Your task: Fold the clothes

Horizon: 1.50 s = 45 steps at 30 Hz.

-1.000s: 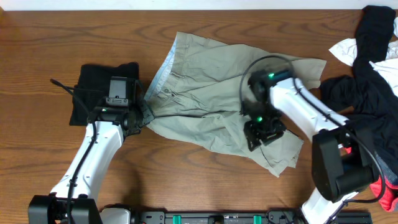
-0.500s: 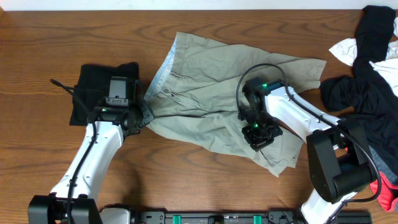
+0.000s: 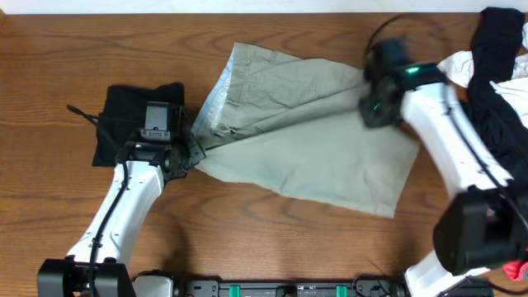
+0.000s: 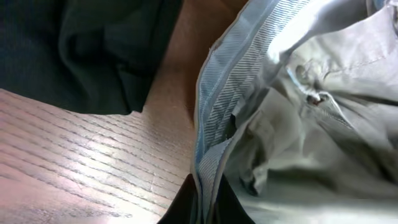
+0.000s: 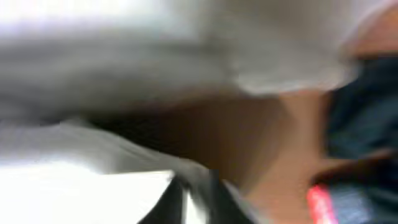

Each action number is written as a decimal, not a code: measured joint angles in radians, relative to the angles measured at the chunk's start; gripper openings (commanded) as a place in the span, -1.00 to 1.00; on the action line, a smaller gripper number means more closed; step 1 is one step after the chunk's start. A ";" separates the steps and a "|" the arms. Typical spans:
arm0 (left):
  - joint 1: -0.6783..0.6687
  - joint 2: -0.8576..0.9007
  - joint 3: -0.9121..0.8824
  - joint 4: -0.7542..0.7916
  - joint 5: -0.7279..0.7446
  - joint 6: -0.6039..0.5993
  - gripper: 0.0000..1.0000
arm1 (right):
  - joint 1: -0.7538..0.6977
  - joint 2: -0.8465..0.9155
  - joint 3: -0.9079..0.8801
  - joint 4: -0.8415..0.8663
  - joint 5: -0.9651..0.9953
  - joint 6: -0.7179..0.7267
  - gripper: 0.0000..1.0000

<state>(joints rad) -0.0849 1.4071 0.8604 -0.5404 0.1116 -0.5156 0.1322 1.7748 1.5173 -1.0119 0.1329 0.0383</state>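
The left gripper (image 3: 192,153) pinches the waistband (image 4: 219,106) of the shorts (image 3: 322,161); the right gripper (image 3: 371,109) is too blurred to tell. If it tugs hard, cloth could slip free or bunch beneath it.

Shorts (image 3: 305,157) central on table (image 3: 247,247) — garment (image 3: 124,115) just left, heap (image 3: 495,99) (at the edge) far right

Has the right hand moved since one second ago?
Yes. In the overhead view the right hand went toward the table's far edge, nearer the clothes pile.
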 measured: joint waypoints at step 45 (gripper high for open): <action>0.000 0.000 0.000 -0.002 -0.007 0.005 -0.86 | -0.113 -0.069 -0.635 0.152 -0.340 0.097 0.21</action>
<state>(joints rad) -0.0849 1.4071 0.8604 -0.5426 0.1043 -0.5110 0.0189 1.7058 0.8822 -0.8597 -0.2066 0.1349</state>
